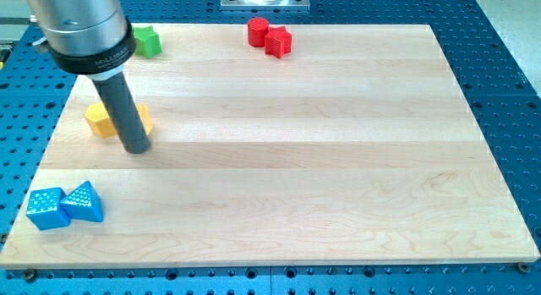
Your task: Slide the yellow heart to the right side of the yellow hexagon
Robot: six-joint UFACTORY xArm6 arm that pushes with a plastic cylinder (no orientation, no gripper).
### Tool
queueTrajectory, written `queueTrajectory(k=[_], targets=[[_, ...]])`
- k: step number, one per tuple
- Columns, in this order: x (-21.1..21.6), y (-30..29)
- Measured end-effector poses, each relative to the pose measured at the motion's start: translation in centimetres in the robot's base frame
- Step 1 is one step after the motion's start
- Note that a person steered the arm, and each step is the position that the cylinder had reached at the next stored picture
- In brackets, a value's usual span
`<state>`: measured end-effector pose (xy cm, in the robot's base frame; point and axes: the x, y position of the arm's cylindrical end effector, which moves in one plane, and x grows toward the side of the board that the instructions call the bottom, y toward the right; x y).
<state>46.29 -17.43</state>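
My tip [137, 148] rests on the wooden board [296, 160] toward the view's left, at the lower end of the dark rod that hangs from the grey arm housing [80, 29] in the view's top-left corner. There is no gripper on this arm, so nothing spreads or pinches; the rod simply stands on the board.

Directly behind the rod lie two yellow pieces. The one on the view's left of the rod, a yellow block [100, 120], looks like the hexagon, though the rod hides part of it. On the rod's right a sliver of a second yellow block [145, 119] peeks out, too covered to name its shape; it is probably the heart. My tip sits just below and between them, close to both.

A green block [149, 41] sits near the view's top-left, partly behind the housing. A red cylinder [258, 31] and a red block [278, 42] touch each other at the top centre. In the bottom-left corner a blue cube [46, 208] and a blue triangular block [84, 202] sit side by side, touching.

No containers appear; every block lies directly on the board.
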Motion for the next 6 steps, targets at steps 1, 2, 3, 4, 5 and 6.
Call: queueTrajectory(k=[1,2,3,4,5,6], targets=[[-0.2,0.4],[-0.2,0.4],[-0.1,0.9],[0.6,1.9],[1.1,4.4],[1.5,4.8]])
